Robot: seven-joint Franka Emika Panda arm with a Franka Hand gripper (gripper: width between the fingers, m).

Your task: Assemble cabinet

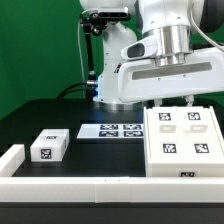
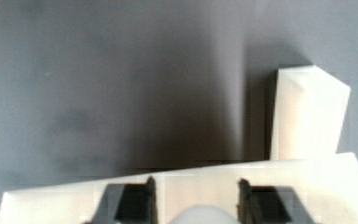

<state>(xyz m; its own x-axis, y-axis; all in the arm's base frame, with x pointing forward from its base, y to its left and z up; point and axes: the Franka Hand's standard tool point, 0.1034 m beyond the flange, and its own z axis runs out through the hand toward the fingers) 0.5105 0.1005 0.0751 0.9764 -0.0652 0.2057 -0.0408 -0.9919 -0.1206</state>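
The cabinet [image 1: 186,142], a big white box with several tags on its top face, lies on the black table at the exterior view's right. My gripper [image 1: 176,104] hangs over its far edge, largely hidden under the arm's white hand. In the wrist view my gripper [image 2: 197,200] is shut on a white wall of the cabinet [image 2: 194,180], with the dark fingers [image 2: 131,200] pressed against it on either side. A short white rail stretches away over the dark table. A small white drawer block [image 1: 48,147] with tags stands apart at the exterior view's left.
The marker board [image 1: 112,130] lies flat between the drawer block and the cabinet. A long white rail [image 1: 100,186] runs along the table's front, with a shorter one [image 1: 12,160] at the left. The arm's base [image 1: 105,60] stands behind.
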